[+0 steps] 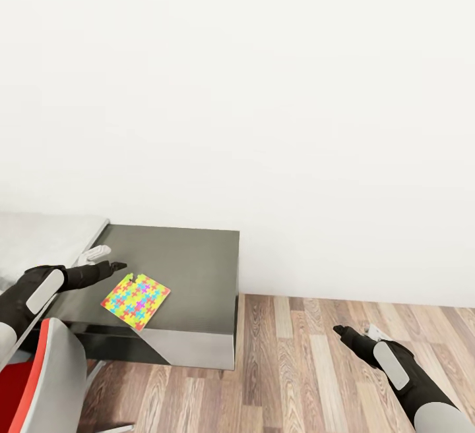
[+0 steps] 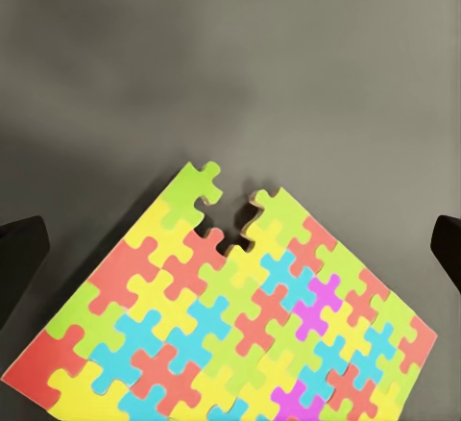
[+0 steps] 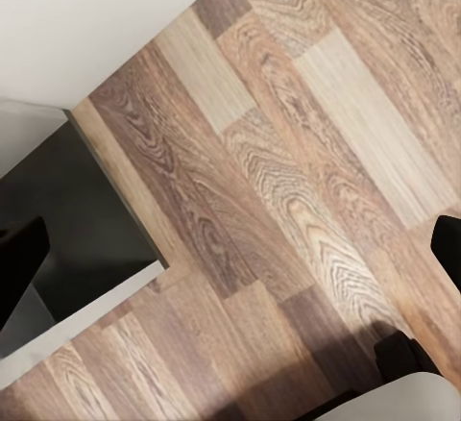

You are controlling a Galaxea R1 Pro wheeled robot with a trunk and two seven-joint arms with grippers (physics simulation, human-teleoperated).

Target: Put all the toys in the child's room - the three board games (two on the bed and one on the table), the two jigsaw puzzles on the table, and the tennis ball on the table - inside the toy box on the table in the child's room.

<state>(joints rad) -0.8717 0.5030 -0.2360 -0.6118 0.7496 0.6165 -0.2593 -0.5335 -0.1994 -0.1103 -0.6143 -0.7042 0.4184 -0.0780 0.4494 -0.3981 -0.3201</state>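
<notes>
- The left gripper (image 1: 117, 265), jaws wide, hovered over a jigsaw puzzle (image 1: 135, 300) on the dark side unit (image 1: 191, 255).
- A clean lift probably needed an edge grip.
- The right gripper (image 1: 340, 331) hung open over the floor (image 1: 297, 367).

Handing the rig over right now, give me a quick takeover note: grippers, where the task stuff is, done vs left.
Left gripper: open, empty, over the dark grey side unit, fingers pointing at the jigsaw puzzle; the left wrist view shows a finger at each side of the frame, the puzzle between them, not touching.
Right gripper: open, empty, out over the wood floor.
Task things: one jigsaw puzzle lies flat on the side unit, one piece missing at its edge.
Done: nothing that can be confirmed from here.
Left: grasp this puzzle and carry it to the toy box; status of the other toys unknown.
</notes>
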